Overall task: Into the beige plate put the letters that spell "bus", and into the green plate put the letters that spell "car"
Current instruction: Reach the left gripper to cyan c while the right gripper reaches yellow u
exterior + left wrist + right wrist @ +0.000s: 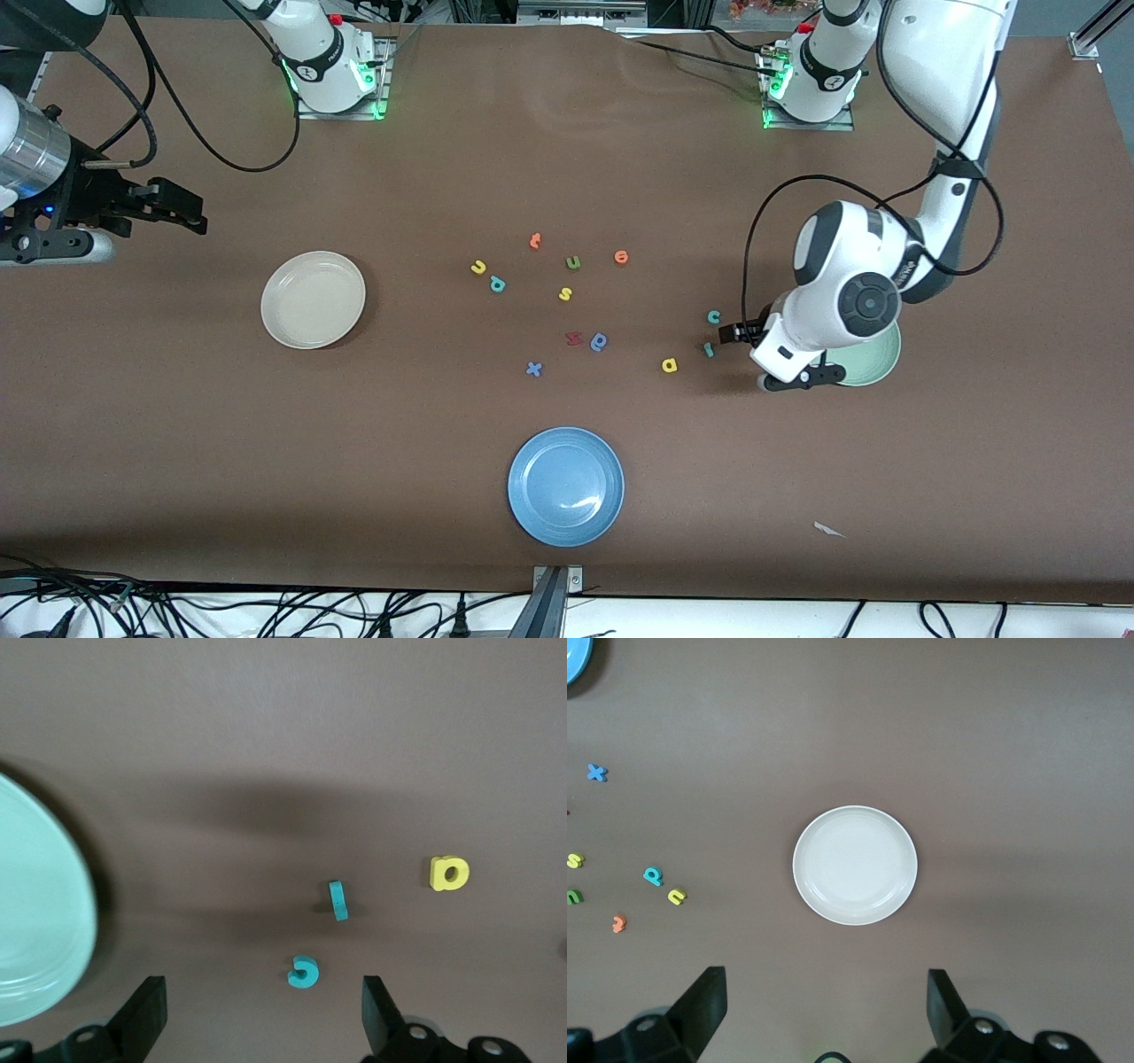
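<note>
On the brown table [177, 443] in the front view, the beige plate [313, 299] lies toward the right arm's end and the green plate [873, 359] toward the left arm's end, half covered by the left arm. The left gripper [735, 333] hangs low beside the green plate, close to the teal "c" [714, 316] and the thin teal "r" [708, 349]; the yellow "a" [669, 365] lies just beside the "r", toward the table's middle. In the middle cluster sit the yellow "u" [478, 267], the teal "b" [497, 284] and the yellow "s" [565, 294], all well apart from either plate. A blue plate [565, 486] lies nearer the camera. The right gripper [182, 213] waits above the table near the beige plate, holding nothing.

In the left wrist view, the left gripper's fingers [146, 1014] stand spread wide with nothing between them (the "c" [303, 972] lies on the table between the two tips' lines). The "r" [337, 900] rests on its edge, the "a" [448, 873] lies flat, and the green plate's rim [75, 930] shows at one edge.

In the right wrist view, the right gripper's fingers [704, 1001] are likewise spread and empty, with the bare beige plate [855, 865] below; the "b" [652, 875], "u" [676, 896] and "s" [575, 860] lie on the table off to one side.
</note>
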You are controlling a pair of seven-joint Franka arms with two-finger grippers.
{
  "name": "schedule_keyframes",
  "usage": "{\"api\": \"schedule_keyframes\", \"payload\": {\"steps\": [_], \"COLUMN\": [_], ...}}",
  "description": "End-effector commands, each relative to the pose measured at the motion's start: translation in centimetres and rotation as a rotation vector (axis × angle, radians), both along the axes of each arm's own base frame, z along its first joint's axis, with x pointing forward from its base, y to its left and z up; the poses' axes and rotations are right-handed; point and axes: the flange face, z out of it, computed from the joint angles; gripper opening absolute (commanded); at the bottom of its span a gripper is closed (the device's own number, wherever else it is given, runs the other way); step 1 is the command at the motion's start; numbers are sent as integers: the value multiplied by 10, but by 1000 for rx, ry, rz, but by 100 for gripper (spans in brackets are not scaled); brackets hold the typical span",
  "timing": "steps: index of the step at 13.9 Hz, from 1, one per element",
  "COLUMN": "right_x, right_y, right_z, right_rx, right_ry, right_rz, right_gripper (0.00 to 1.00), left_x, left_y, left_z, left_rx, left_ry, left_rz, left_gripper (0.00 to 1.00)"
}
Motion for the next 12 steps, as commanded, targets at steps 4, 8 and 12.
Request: {"api": "schedule_keyframes", "payload": {"steps": [4, 8, 12], "right_x": [-10, -5, 3], "right_y": [19, 75, 147], "right_z": [2, -14, -48], "right_rx": [19, 9, 12], "right_ry": [55, 54, 32], "right_rz": [50, 97, 127], "right_gripper": [100, 100, 100], "left_x": [-30, -38, -43], "left_y": [-13, -29, -30], "left_z": [-48, -57, -74], "left_rx": [-24, -35, -31], "left_ry": [-66, -48, -24], "left_rz": [17, 32, 24], "left_gripper": [93, 90, 85]}}
